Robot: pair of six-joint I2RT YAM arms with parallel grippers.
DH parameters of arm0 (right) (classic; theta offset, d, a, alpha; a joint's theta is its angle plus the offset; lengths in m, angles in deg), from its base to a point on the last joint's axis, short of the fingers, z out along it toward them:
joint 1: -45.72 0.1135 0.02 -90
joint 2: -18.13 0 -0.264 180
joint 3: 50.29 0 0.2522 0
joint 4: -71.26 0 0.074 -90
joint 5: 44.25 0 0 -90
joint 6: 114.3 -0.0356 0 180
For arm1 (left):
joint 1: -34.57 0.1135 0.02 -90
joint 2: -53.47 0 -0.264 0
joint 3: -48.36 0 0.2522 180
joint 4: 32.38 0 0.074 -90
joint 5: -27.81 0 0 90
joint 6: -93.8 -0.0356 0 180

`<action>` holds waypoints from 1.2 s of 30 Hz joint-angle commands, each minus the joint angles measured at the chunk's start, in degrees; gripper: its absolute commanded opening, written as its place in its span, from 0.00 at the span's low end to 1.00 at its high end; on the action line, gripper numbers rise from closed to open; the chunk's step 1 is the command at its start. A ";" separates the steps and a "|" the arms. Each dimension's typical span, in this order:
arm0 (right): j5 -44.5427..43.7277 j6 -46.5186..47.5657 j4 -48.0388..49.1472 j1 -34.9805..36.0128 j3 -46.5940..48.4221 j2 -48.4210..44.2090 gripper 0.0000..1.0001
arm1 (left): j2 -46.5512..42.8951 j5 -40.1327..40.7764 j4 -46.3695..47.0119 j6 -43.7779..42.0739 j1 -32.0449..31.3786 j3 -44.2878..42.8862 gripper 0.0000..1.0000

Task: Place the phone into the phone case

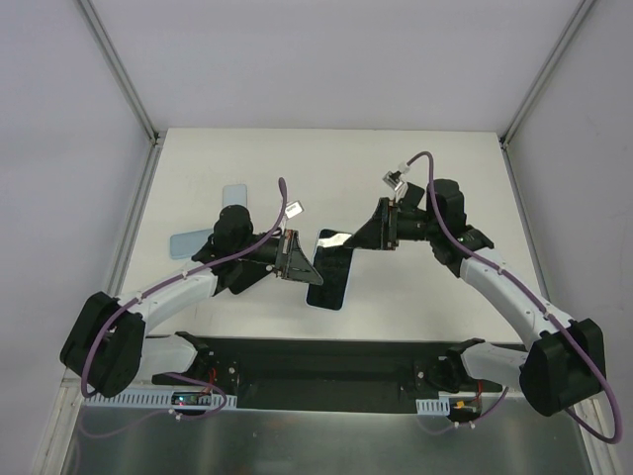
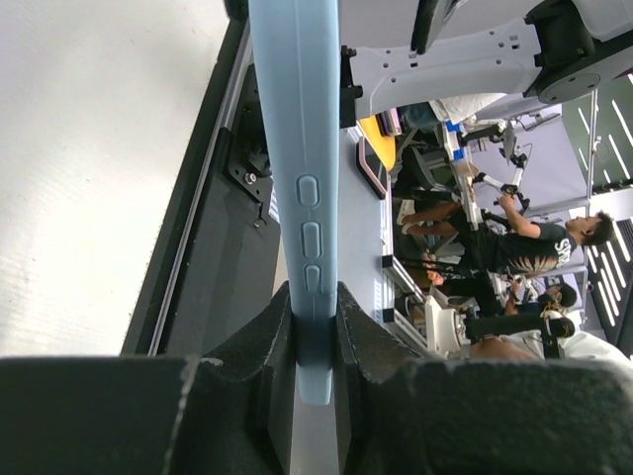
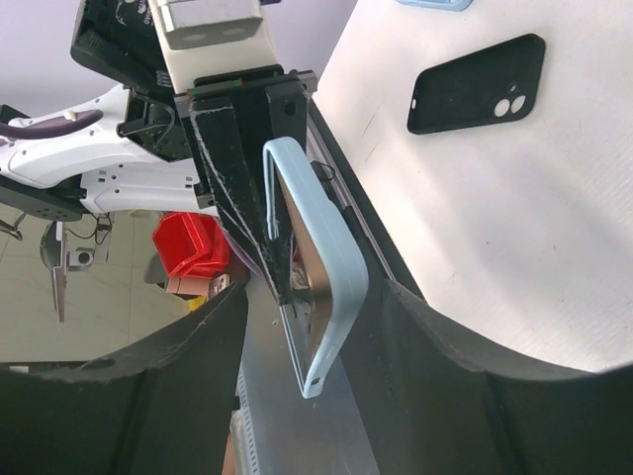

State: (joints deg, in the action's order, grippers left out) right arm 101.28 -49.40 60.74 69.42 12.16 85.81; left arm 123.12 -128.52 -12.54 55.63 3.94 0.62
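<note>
Now my left gripper clamps the pale blue rubber phone case holding the black-screened phone. Fingers of my right gripper stand apart.

Left wrist view: phone case is cut off by the top edge, its lower end pinched in plain sight in the left gripper.

Top view: pale blue case at the worktop's left is partly covered by the left arm.

Right wrist view: pale blue object is clipped at the top edge.
</note>
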 commanded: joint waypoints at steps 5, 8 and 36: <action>1.07 -0.82 2.82 -0.32 3.08 -0.27 0.48 | 0.84 -2.76 5.07 -0.68 0.31 -0.30 0.00; 0.90 -1.00 2.82 -0.24 2.91 -0.18 0.42 | 0.67 -2.76 5.15 -0.59 0.31 -0.21 0.00; -3.76 5.16 -6.50 0.82 5.28 -0.01 0.44 | 3.65 -0.03 -1.26 -2.09 -0.57 -2.06 0.00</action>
State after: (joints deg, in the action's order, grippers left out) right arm 96.25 -42.89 50.51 69.97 15.32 86.14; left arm 127.07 -128.54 -14.72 53.71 3.85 0.67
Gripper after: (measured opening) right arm 0.450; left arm 0.145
